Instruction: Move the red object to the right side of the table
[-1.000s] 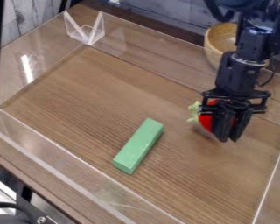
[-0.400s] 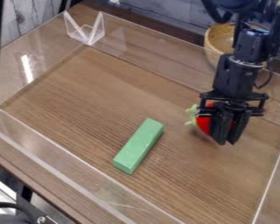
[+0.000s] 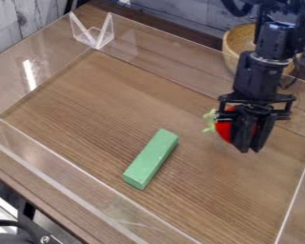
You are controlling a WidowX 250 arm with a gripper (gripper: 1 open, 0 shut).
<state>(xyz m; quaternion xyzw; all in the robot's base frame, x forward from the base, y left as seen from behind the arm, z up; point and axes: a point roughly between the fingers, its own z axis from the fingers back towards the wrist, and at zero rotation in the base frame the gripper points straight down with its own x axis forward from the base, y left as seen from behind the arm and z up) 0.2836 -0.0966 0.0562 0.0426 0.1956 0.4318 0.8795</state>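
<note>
Gripping the red object, the gripper stands with its dark fingers pressed together around the toy fruit, whose red body and pale leafy cap show just left of the fingers. Taking the green block as landmark: the red object sits to the right of it and slightly farther back, well apart from it, near the right-hand acrylic wall of the table. The fruit lies directly between the fingers, so no approach remains. Whether it rests on the wood or is lifted clear cannot be told. Judgement: the object is already on the right side; the coming move turns only on release or a short further shift right, away from the block
</note>
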